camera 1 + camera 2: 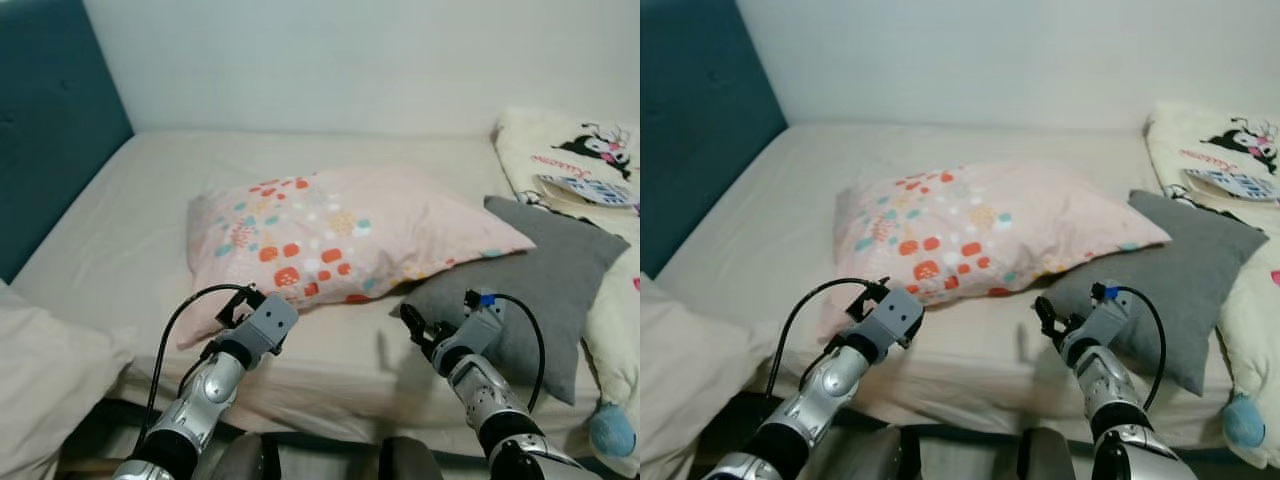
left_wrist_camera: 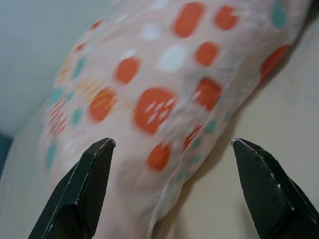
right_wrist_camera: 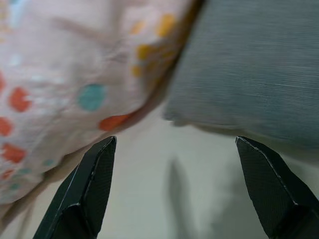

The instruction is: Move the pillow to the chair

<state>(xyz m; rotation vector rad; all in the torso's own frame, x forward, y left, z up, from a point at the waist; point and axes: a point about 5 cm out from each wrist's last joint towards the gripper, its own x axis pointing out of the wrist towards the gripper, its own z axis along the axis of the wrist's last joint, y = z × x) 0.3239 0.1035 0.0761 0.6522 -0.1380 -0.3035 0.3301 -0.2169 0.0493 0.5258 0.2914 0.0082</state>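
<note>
My left gripper [image 2: 169,191] is spread wide, grasping nothing, aimed at the near left corner of the pillow [image 1: 340,230]. My right gripper [image 3: 199,186] is equally splayed and empty, near the spot where that pink spotted pillow overlaps the grey cushion [image 1: 545,275]. The pillow lies in the middle of the bed [image 1: 130,215], its right end resting on the cushion. My worry: the right fingers may catch the grey cushion too, or pinch only loose cover, so the pillow sags and slips free.
</note>
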